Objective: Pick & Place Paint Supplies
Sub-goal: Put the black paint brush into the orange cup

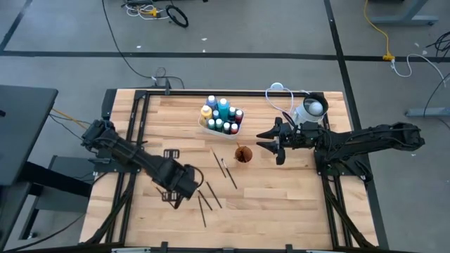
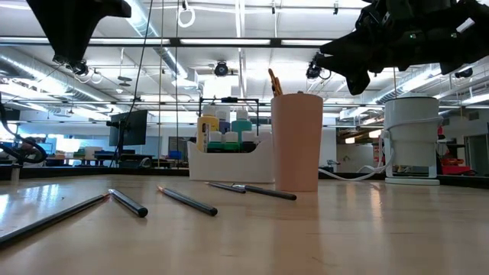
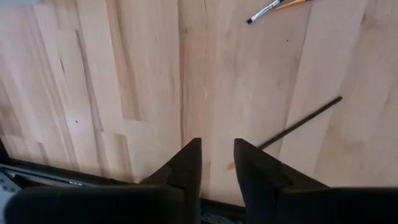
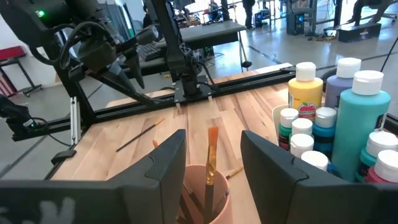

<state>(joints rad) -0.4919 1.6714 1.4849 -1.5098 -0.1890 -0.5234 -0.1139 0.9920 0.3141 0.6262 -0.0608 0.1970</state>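
Several small white-capped bottles (image 1: 221, 116) stand in a white tray (image 2: 233, 162) at the table's far middle. A tan cup (image 1: 243, 153) holds a few brushes, one orange-tipped (image 4: 212, 155). Thin dark brushes (image 1: 228, 172) and more brushes (image 1: 206, 200) lie flat on the wood. My left gripper (image 1: 179, 191) hangs over bare wood left of those brushes, pointing down, open by a narrow gap (image 3: 217, 149), nothing in it. My right gripper (image 1: 278, 143) stands level and open just right of the cup; in its wrist view the cup (image 4: 205, 199) shows between the fingers, untouched.
A white-and-grey round container (image 1: 310, 109) with a cable stands at the far right, behind my right arm. A dark brush (image 3: 301, 122) lies close to my left fingertips. Dark frame rails run along the table's left and right edges. Bare wood lies at the near middle.
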